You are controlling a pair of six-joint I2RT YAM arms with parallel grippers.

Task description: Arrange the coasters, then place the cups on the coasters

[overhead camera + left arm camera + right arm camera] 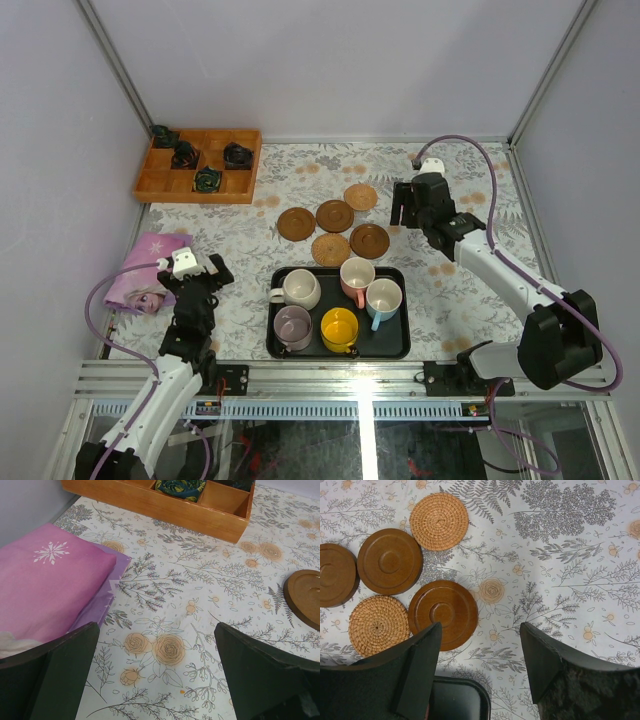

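Note:
Several round brown coasters (335, 215) lie in a loose cluster at the table's middle, behind the tray. In the right wrist view some are woven (439, 521) and some are smooth wood (445, 612). Several cups stand in the black tray (405, 345): cream (300, 288), pink-handled (356, 275), blue-handled (384, 297), lilac (292, 325) and yellow (339, 328). My right gripper (480, 626) hovers open just right of the coasters, holding nothing. My left gripper (156, 625) stands wide open over bare tablecloth at the left, with one coaster (305, 597) at its view's right edge.
A wooden compartment box (198, 165) with dark rolled items sits at the back left. A pink folded cloth (148, 270) lies beside my left gripper (215, 275). The tray's corner (465, 700) shows below my right gripper (406, 208). Walls enclose the table.

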